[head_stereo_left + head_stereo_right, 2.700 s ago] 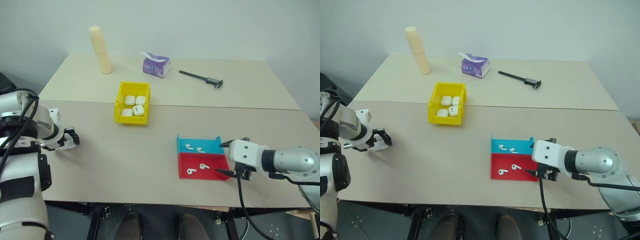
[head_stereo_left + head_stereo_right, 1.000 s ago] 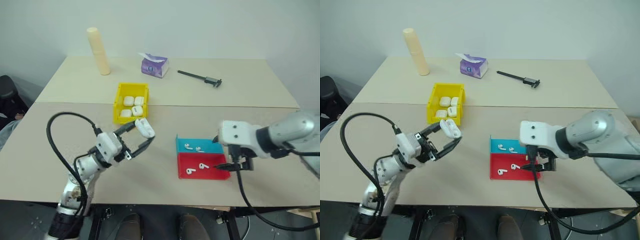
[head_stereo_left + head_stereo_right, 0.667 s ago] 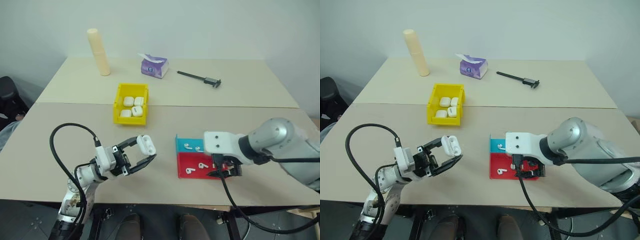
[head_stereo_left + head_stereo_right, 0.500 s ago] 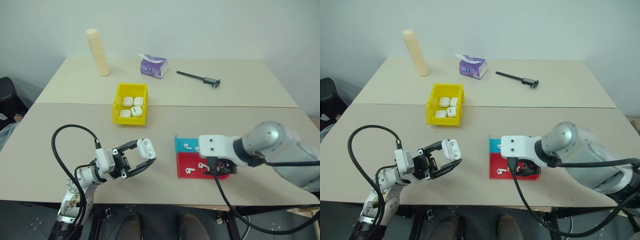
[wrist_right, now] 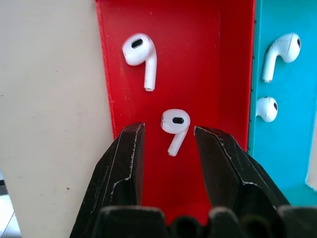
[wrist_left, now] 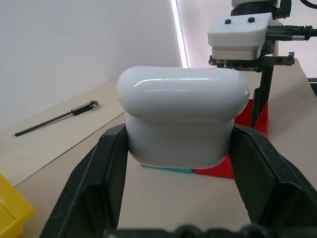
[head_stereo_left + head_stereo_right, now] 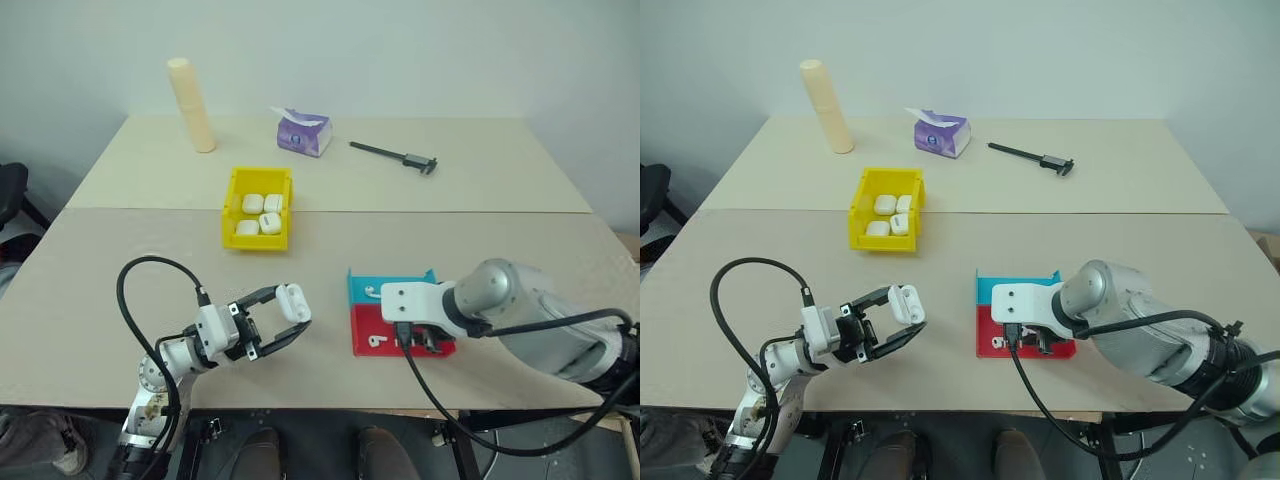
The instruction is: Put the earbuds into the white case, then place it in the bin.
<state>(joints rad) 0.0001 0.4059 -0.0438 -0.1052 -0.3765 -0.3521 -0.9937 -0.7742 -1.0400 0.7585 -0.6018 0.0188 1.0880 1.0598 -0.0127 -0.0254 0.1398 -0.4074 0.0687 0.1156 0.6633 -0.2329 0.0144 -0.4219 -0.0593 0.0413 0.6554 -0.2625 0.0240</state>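
Note:
My left gripper (image 7: 285,313) is shut on the white case (image 7: 293,299), holding it above the near left of the table; its fingers (image 6: 111,163) clamp the sides of the case (image 6: 183,119), whose lid is open. My right gripper (image 5: 172,141) points down into the red tray (image 5: 208,59), open, with one finger on each side of an earbud (image 5: 174,125) and a small gap either side. A second earbud (image 5: 140,54) lies further along the same tray. Two more earbuds (image 5: 281,52) lie in the blue tray (image 5: 282,148). The yellow bin (image 7: 230,205) stands mid-table and holds several white cases.
At the back of the table are a cream cylinder (image 7: 190,104), a purple tissue pack (image 7: 302,132) and a black caliper (image 7: 392,157). The red tray (image 7: 375,322) and blue tray (image 7: 365,288) sit side by side at the near right. Bare tabletop lies between the bin and the trays.
My right gripper has come down into the red tray, shifted left, and its jaws have narrowed around one earbud. My left gripper has risen with the case.

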